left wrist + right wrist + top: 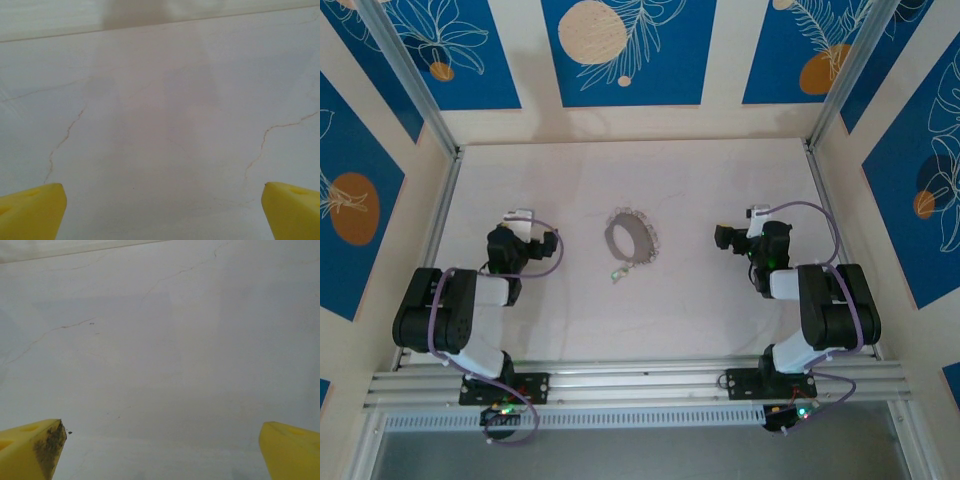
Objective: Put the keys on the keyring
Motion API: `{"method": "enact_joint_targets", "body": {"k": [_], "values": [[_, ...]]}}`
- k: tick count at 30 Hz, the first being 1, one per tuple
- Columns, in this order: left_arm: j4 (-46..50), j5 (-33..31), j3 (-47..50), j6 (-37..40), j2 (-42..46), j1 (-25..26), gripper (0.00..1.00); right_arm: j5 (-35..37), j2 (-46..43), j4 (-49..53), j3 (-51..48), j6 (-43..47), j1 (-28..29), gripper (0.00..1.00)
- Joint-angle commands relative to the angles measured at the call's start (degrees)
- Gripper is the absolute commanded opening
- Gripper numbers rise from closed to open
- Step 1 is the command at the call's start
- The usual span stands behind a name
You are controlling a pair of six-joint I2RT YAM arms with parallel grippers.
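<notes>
The keyring [630, 238] is a thin grey beaded loop lying flat in the middle of the white table. The tiny green-headed key [617, 271] lies at the loop's near-left edge; I cannot tell whether it is threaded on the chain. My left gripper [525, 232] rests to the left of the loop, well apart from it. In the left wrist view its yellow fingertips [32, 210] stand wide apart over bare table. My right gripper [738, 238] sits to the right of the loop, also apart. Its yellow fingertips [30, 447] are spread wide with nothing between them.
Aluminium posts and patterned blue walls enclose the table [720, 180] on three sides. A rail [640, 385] runs along the near edge by both arm bases. Faint cracks mark the table surface [160, 125].
</notes>
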State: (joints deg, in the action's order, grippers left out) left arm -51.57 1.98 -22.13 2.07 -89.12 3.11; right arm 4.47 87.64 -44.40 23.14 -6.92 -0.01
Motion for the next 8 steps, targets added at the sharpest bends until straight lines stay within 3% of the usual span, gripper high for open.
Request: {"method": "enact_joint_targets", "body": {"k": [1,8], "values": [[0.4,1.3,-0.5,0.7,-0.5,-0.8,1.00,-0.5,-0.1,-0.9,1.3,1.4,-0.1,0.99],[-0.3,0.6,0.0,0.7,-0.1,-0.7,1.00,-0.9,-0.4,-1.5,0.8,1.4,-0.2,0.99]]}}
